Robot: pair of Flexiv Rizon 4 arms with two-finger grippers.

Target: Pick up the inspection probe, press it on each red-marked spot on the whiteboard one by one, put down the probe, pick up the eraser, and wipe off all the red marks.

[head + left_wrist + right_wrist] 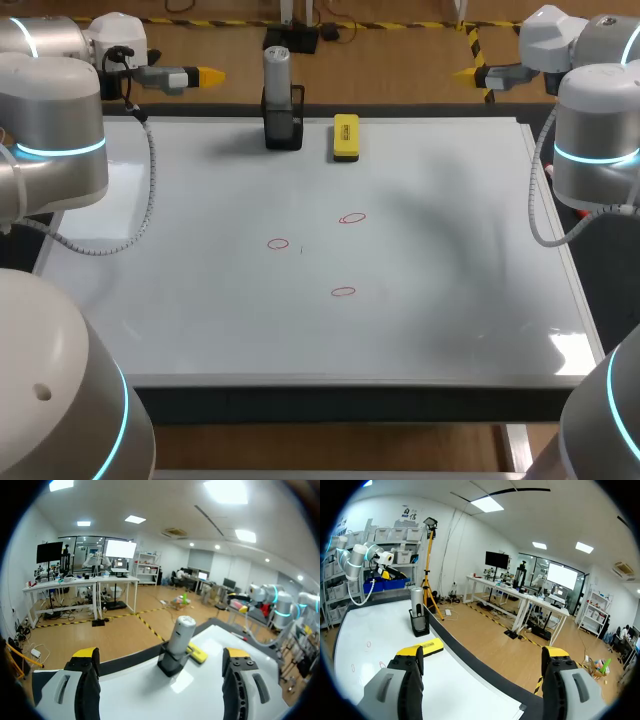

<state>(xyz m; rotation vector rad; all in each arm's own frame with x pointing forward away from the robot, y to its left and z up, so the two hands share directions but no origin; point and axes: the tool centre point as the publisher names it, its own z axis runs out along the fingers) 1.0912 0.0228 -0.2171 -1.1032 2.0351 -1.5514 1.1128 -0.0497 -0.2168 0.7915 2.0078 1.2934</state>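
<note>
The left claw [208, 74] is hanging wide open at 11 o'clock of the whiteboard [200, 300], the probe [277, 68] is standing in its holder [284, 128] at 12, and the right claw [463, 72] is hanging wide open at 1. I think the probe pick-up is just starting, needing a claw closing round it.

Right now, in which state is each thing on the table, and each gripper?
Inspection probe: upright in its black holder, not held.
Eraser: lying flat on the whiteboard, beside the holder, not held.
Red marks: three, none wiped.
Left gripper: open, empty.
Right gripper: open, empty.
</note>
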